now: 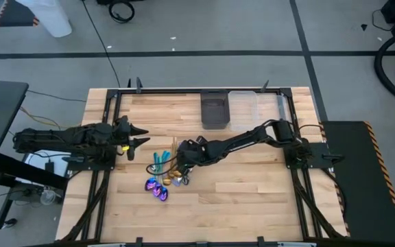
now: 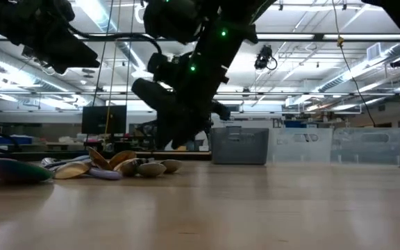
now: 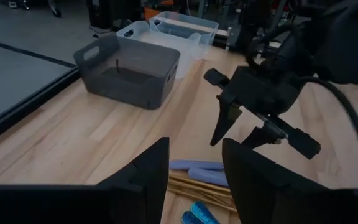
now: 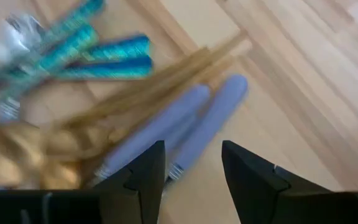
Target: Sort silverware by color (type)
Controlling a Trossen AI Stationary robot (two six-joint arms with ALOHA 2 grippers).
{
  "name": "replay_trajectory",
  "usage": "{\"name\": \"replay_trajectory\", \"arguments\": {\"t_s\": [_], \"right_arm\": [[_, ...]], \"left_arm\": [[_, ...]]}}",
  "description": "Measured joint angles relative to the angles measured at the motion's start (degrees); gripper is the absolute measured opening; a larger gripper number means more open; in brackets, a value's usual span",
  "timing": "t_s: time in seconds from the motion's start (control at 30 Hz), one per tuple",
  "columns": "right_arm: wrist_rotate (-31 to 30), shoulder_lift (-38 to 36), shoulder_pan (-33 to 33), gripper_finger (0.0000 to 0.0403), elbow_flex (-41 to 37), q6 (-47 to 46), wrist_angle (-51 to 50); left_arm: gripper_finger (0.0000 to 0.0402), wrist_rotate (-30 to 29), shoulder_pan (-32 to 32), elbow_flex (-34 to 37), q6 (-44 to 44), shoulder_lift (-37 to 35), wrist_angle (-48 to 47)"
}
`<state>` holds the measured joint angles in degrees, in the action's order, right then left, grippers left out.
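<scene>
The silverware (image 1: 162,175) lies in a loose pile on the wooden table, left of the middle. Its teal handles (image 4: 98,55), gold handles (image 4: 166,81) and lavender handles (image 4: 194,115) fan out, and gold bowls (image 4: 17,155) lie beside them. My right gripper (image 1: 182,159) hangs open, slanting down just over the pile's far-right side. In its wrist view the fingers (image 4: 143,174) straddle the lavender handles' ends without touching. My left gripper (image 1: 140,136) waits open above the table, left of the pile.
A dark bin (image 1: 214,110) and two clear bins (image 1: 243,106) stand in a row at the table's far edge, right of the middle. The dark bin (image 3: 129,71) holds one thin upright piece. Bare wood lies near and right of the pile.
</scene>
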<state>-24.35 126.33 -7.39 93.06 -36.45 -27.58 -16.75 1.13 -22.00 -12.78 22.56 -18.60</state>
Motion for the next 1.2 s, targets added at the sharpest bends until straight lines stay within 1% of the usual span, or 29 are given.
{"name": "replay_trajectory", "arguments": {"t_s": [0.17, 0.3, 0.37, 0.43, 0.53, 0.73, 0.83, 1.1, 1.2], "right_arm": [[-0.27, 3.06, 0.23, 0.0169, 0.00, -0.06, 1.38], [0.05, 3.25, 0.79, 0.0168, 0.00, -0.83, 0.79], [1.61, 3.07, 1.28, 0.0167, -0.04, -0.99, 0.47], [4.40, 2.99, 1.99, 0.0161, -0.02, -1.14, 0.32], [7.52, 2.88, 2.91, 0.0139, 0.07, -1.76, 0.03], [9.31, 2.77, 3.86, 0.0069, 0.17, -2.08, -1.60], [10.65, 2.68, 4.17, 0.0050, 0.17, -2.07, -1.84], [10.71, 0.82, 4.21, 0.0051, -0.23, -0.98, -4.90], [9.63, -0.82, 4.21, 0.0051, -0.26, -0.89, -6.48]], "left_arm": [[0.0156, -1.08, -0.04, -0.02, 0.09, 0.31, -0.97], [0.0156, -1.07, 0.00, -0.02, -0.02, 0.31, -1.68], [0.0156, -1.07, 0.01, -0.02, -0.09, 0.31, -1.90], [0.0156, -1.07, 0.00, -0.02, -0.31, 0.30, -2.15], [0.0156, -1.03, 0.00, -0.02, -0.90, 0.31, -2.82], [0.0156, -1.03, 0.00, -0.02, -1.60, 0.31, -4.10], [0.0156, -1.03, 0.01, -0.02, -1.62, 0.31, -4.08], [0.0156, -1.03, 0.02, 0.00, -2.01, 0.31, -3.99], [0.0156, -1.03, 0.01, 0.00, -2.01, 0.31, -3.95]]}}
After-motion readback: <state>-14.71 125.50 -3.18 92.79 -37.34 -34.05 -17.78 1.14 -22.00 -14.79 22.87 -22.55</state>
